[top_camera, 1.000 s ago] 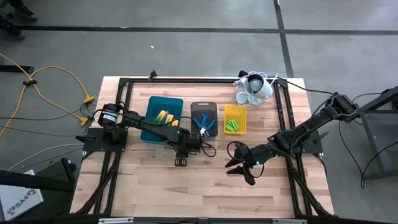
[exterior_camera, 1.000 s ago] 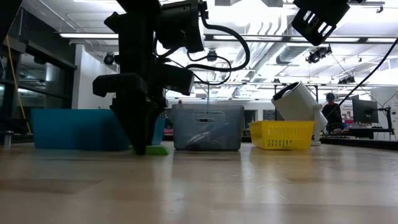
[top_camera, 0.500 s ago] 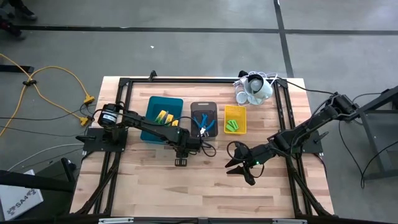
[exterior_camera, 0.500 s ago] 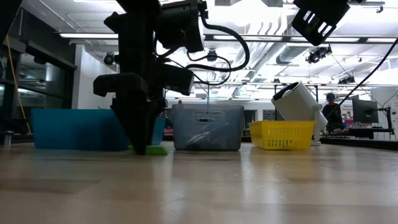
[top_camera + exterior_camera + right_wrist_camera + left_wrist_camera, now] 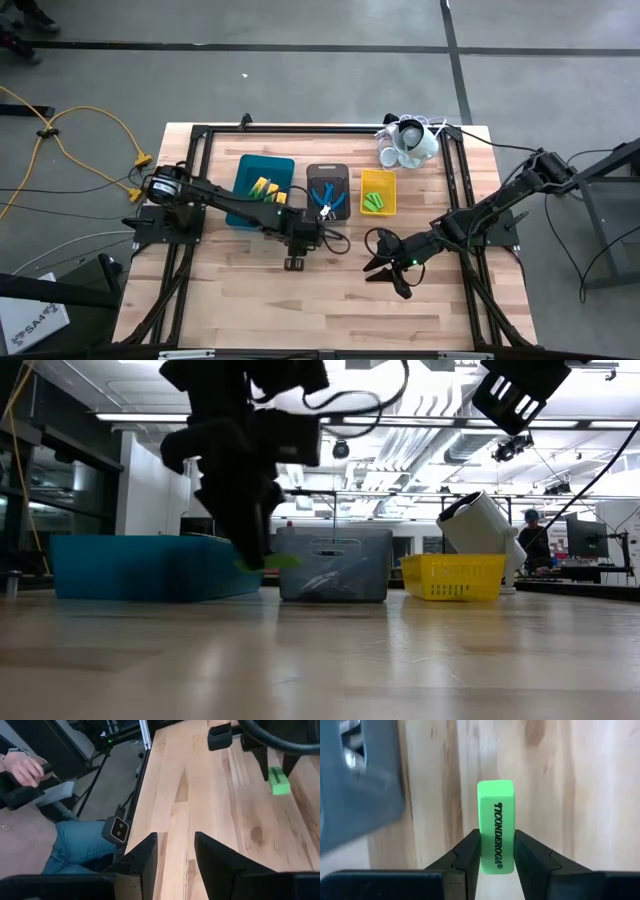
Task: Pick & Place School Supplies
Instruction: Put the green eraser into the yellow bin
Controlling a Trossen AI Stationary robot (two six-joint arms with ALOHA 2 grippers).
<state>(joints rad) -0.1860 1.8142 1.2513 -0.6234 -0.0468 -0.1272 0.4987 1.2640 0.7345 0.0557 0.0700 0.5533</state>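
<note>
My left gripper (image 5: pixel 294 262) hangs over the table's middle, in front of the grey tray (image 5: pixel 328 178), shut on a bright green stick (image 5: pixel 495 827) printed TICONDEROGA. The low view shows that stick (image 5: pixel 268 561) off the tabletop. Yellow-and-green boxes (image 5: pixel 263 187) lie in the teal tray (image 5: pixel 250 170). Blue-handled tools (image 5: pixel 326 198) lie in the grey tray, and more green sticks (image 5: pixel 375 202) in the yellow tray (image 5: pixel 378 178). My right gripper (image 5: pixel 385 266) waits open above the table to the right, holding nothing. My left gripper pinches the green stick's two long sides (image 5: pixel 496 855) between its two fingers, near one end. The fingers (image 5: pixel 250 530) come steeply from above. The rest of the stick juts out past the fingertips, and the whole stick is lifted clear of the table.
A white cup-like cluster (image 5: pixel 408 143) with cords stands at the back right. The three trays sit in a row behind the grippers, with bare wood in front. The right wrist view shows a seated person's hand (image 5: pixel 22 767) beyond the table edge.
My left gripper has risen and tipped a little, taking the green stick with it. The stick lay on the tabletop in front of the teal tray and now hangs clear above it.
</note>
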